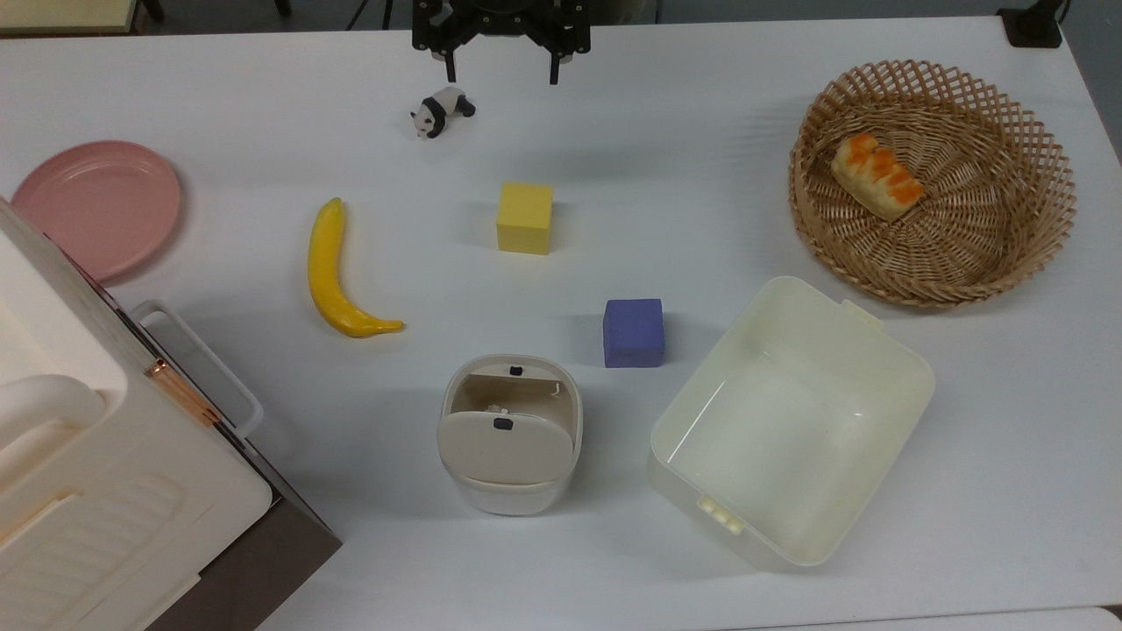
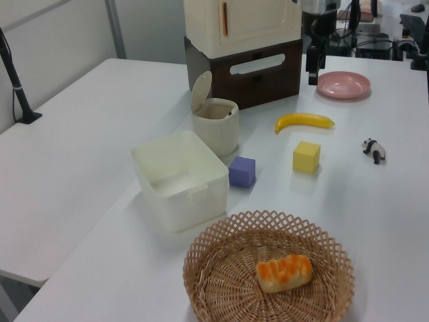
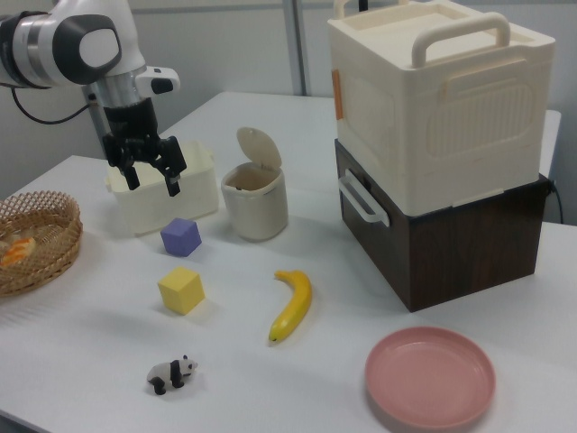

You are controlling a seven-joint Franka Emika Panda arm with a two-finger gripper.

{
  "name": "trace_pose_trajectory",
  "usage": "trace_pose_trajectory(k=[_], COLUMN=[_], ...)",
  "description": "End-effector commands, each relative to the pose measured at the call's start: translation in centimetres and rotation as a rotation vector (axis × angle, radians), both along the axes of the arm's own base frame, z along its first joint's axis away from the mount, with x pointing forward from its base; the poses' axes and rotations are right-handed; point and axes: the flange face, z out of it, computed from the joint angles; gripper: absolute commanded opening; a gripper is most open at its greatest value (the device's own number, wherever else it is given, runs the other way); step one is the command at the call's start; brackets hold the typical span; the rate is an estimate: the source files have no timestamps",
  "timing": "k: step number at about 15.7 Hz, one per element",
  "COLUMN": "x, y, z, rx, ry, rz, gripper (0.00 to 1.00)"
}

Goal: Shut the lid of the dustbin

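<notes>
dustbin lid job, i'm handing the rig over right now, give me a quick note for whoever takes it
Gripper: open, holding nothing, up in the air, apart from the dustbin.
Dustbin: stands on the white table between the banana and the large cream tub, with the purple block close by.
Lid: raised, standing upright at the bin's rim, opening uncovered.
Done: nothing on the bin yet.
Left: bring the gripper to the lid, push it down until it sits flat, then back away.
</notes>
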Motion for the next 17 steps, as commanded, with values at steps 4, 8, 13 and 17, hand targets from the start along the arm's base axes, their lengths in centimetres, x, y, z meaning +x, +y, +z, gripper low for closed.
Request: trace_pose_trajectory(k=[4,8,13,17], x=[0.09,0.01,0.02,0.04], y=[0.03,-0.06,-0.1,-0.01], z=[0.23,0.39,0.38,0.3], rx=[0.013,0.013,0.018,0.018], ry=[0.018,0.017,0.017,0.019], rz=[0.019,0.017,0.015,0.023], gripper=[0.7,0.44,0.27,0.26])
